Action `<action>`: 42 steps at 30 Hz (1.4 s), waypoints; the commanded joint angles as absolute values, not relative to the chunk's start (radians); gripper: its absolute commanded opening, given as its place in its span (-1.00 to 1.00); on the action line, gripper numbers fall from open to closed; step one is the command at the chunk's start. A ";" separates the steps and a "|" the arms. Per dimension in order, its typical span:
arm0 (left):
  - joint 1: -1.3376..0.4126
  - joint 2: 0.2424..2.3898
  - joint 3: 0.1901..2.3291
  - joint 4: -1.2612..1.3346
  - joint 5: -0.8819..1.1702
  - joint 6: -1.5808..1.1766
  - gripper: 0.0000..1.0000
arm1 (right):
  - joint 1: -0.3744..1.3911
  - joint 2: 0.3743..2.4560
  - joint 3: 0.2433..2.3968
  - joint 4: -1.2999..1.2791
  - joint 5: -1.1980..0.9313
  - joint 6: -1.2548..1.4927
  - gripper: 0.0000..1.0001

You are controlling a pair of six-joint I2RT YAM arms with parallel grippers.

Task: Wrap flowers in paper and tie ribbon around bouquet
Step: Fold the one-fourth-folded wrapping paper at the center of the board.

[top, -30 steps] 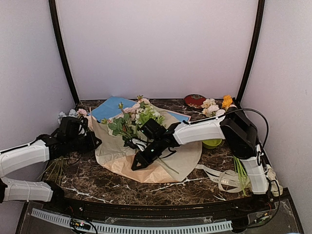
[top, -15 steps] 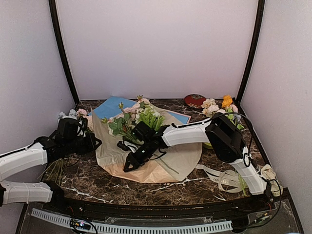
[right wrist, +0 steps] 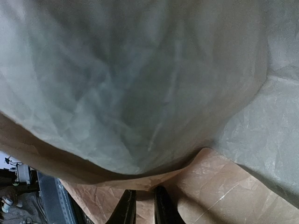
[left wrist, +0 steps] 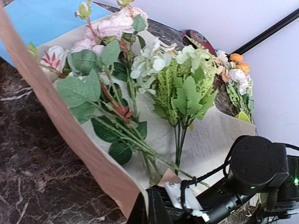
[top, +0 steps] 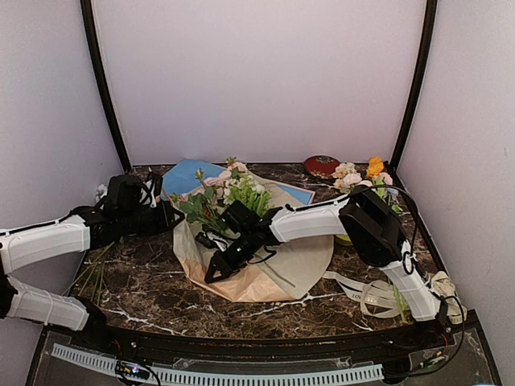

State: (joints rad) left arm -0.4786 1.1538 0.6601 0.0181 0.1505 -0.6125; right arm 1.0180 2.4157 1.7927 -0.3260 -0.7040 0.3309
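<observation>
The flowers (top: 225, 197), pink and cream blooms with green leaves, lie on the tan paper (top: 298, 257) at mid-table. My left gripper (top: 165, 215) is shut on the paper's left edge and holds it raised beside the blooms. In the left wrist view the lifted paper (left wrist: 70, 135) runs down into my left gripper (left wrist: 147, 207), with the flowers (left wrist: 140, 79) on its pale inner side. My right gripper (top: 216, 269) lies low over the stem ends. Its fingers (right wrist: 126, 210) stand almost together at a tan fold of paper (right wrist: 154, 177). The ribbon (top: 370, 297) lies loose at the front right.
A light blue sheet (top: 189, 177) lies under the paper at the back. A bunch with an orange bloom (top: 362, 173), a red round thing (top: 322, 166) and a green thing (top: 350, 236) sit at the right. Loose stems (top: 92, 273) lie far left.
My left gripper has moved right, carrying the paper's left edge up and over toward the flowers. The right arm shifted left early on, then stayed put.
</observation>
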 commanded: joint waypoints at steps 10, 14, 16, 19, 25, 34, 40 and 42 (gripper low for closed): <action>-0.506 1.370 0.750 0.142 0.192 -0.582 -1.00 | 1.011 2.170 1.545 -0.170 -0.611 0.380 -0.68; -0.526 1.399 0.784 0.134 0.176 -0.552 -1.00 | 1.003 2.088 1.422 -0.180 -0.561 0.410 -0.67; -0.534 1.415 0.799 0.130 0.175 -0.547 -1.00 | 0.995 2.066 1.367 -0.203 -0.548 0.418 -0.67; -0.557 1.436 0.822 0.132 0.169 -0.533 -1.00 | 0.985 2.047 1.288 -0.192 -0.534 0.428 -0.67; -0.609 1.512 0.903 0.121 0.179 -0.498 -1.00 | 0.964 2.114 1.290 -0.158 -0.551 0.423 -0.67; -0.682 1.667 1.044 0.109 0.209 -0.459 -1.00 | 0.951 2.115 1.278 -0.102 -0.586 0.417 -0.68; -0.685 1.786 1.098 0.102 0.221 -0.454 -1.00 | 0.953 2.073 1.258 -0.056 -0.603 0.417 -0.69; -0.686 1.820 1.116 0.103 0.221 -0.444 -1.00 | 0.953 2.032 1.234 -0.012 -0.618 0.432 -0.69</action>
State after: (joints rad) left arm -0.6788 1.7779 1.0756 0.1139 0.1989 -0.4728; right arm 0.9592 2.0941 1.2724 -0.0971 -0.5911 0.4236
